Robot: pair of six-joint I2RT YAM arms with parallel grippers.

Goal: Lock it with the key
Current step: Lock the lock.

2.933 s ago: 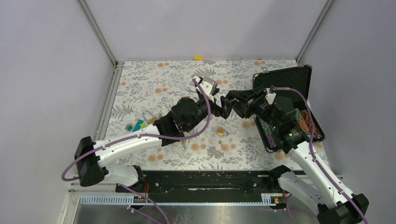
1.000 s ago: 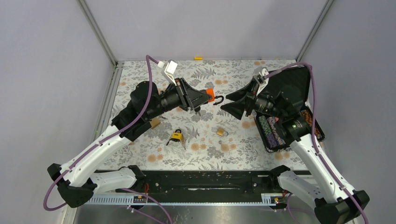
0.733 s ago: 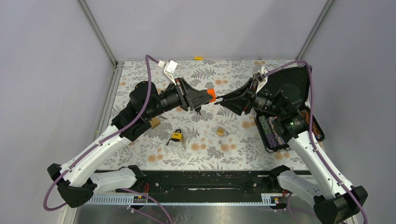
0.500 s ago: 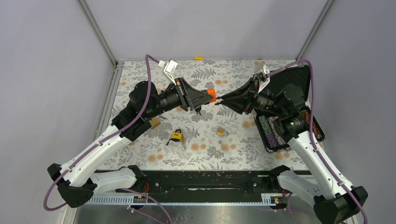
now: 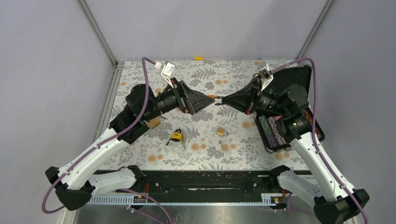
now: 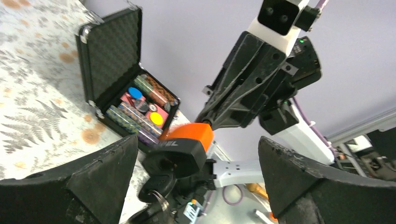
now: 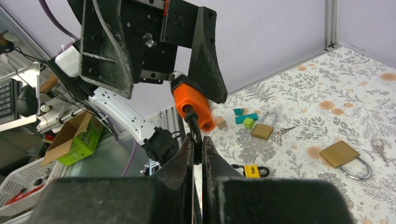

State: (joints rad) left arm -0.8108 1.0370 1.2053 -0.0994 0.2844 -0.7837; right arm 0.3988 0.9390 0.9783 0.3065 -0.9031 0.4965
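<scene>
An orange padlock point(image 5: 211, 97) with a black base hangs in the air over the middle of the table. My right gripper point(image 5: 221, 99) is shut on its black shackle point(image 7: 194, 135). The key point(image 6: 157, 189), black-headed with a ring, sits in the lock's underside. My left gripper point(image 5: 205, 100) is open, its two fingers point(image 6: 107, 172) spread wide on either side of the lock body point(image 6: 189, 140) without touching it. In the right wrist view the orange body point(image 7: 189, 105) sits just beyond my closed right fingertips point(image 7: 186, 154).
A yellow padlock point(image 5: 176, 136) and a brass padlock point(image 5: 221, 132) lie on the floral mat below. An open black case point(image 5: 301, 77) of poker chips stands at the right. Small coloured blocks point(image 7: 245, 119) and another brass padlock point(image 7: 261, 130) with keys lie at the left.
My right gripper closed on the orange lock's shackle. My left gripper then opened wide and let go of the lock body, drawing back a little.
</scene>
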